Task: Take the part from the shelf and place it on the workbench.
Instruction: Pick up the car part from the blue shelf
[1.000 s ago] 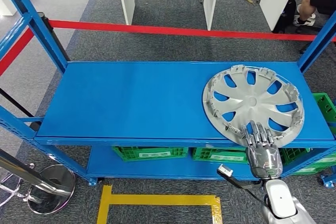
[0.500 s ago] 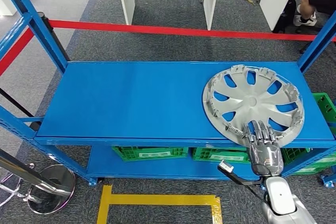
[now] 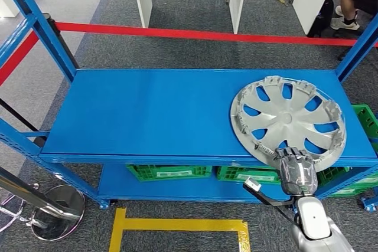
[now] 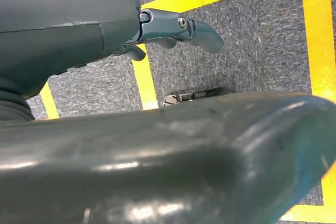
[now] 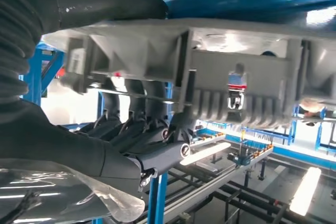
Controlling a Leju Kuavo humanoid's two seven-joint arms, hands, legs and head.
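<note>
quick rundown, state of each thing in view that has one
wheel cover: flat on the shelf, near rim gripped
right hand: fingers curled on the wheel cover's near rim
left hand: hanging over the floor, holding nothing
shelf: top level bears the wheel cover at its right end
green crates: on the lower level

Head view bright, evenly lit from above, sharp; soft sheen on blue shelf point(image 3: 147, 116), shadows faint; straight edges bow slightly toward frame borders. Left wrist view: near dark casing blurred, pale glare streaks on it; carpet point(image 4: 245, 51) beyond in focus. Right wrist view: backlit, blown-out white patches and bright light bars, near parts dim and soft.
</note>
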